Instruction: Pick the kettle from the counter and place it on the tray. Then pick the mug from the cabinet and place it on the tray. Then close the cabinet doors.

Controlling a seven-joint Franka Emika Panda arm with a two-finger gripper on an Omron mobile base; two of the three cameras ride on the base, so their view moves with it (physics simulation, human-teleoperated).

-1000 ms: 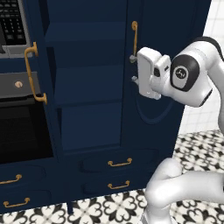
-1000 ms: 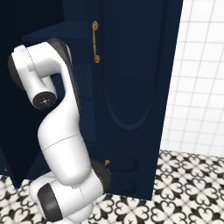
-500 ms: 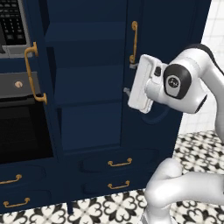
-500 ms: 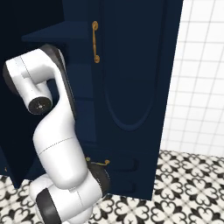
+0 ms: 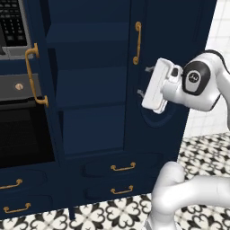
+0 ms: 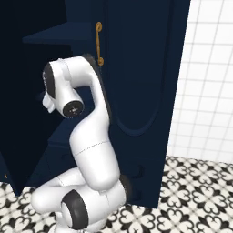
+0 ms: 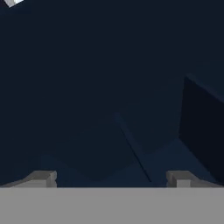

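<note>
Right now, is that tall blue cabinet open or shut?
Open: the cabinet shows bare inner shelves, its left door swung outward; the right door looks shut.

Open shelf bay [image 5: 90, 90] left of claw [image 5: 144, 81]; shut right door [image 5: 173, 54] just behind.

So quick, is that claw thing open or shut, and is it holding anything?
Gripper: open, fingers wide apart, holding nothing, facing the dark cabinet inside.

Black oven door [image 5: 20, 134] left; patterned floor tiles [image 6: 191, 191]; white wall tiles [image 6: 205, 82].
</note>
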